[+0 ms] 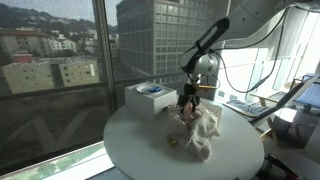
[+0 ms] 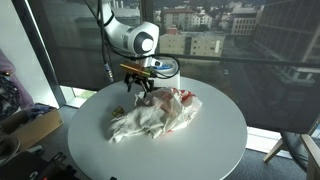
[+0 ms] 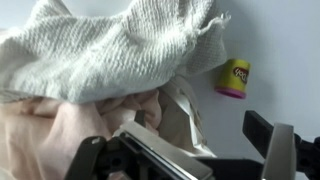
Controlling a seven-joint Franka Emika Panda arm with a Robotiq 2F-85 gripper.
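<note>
Wrist view is showing the gripper [image 3: 185,157] hanging right over a pile of cloths [image 3: 100,90], with its dark fingers [image 3: 275,150] standing wide apart and nothing caught between them, so it is open and holding nothing. At the top of the pile a white knitted towel [image 3: 120,50] is lying crumpled, and it is overlapping a pale pink cloth [image 3: 50,130] that is spreading out beneath it, closest to the fingers. Just beside the pile, off the towel's frayed corner, a small yellow tub [image 3: 234,78] with a pink end is lying on its side on the bare white bench [image 3: 275,40], apart from the fabric. In both exterior views the pile [image 1: 202,130] [image 2: 155,115] is sitting near the middle of the round bench [image 1: 130,145] [image 2: 225,140], bunched up rather than folded, with a patch of red showing on the part nearest the gripper. The gripper [image 1: 188,104] [image 2: 143,93] is pointing straight down at the edge of the pile; whether its fingertips are touching the cloth cannot be told from these angles. Behind the pile, on the far side from the camera in an exterior view, a white box [image 1: 150,98] with a blue object on top is standing on the bench, clear of the fabric. Beyond the pile and the box, a window [image 1: 60,60] is looking out on city buildings.
</note>
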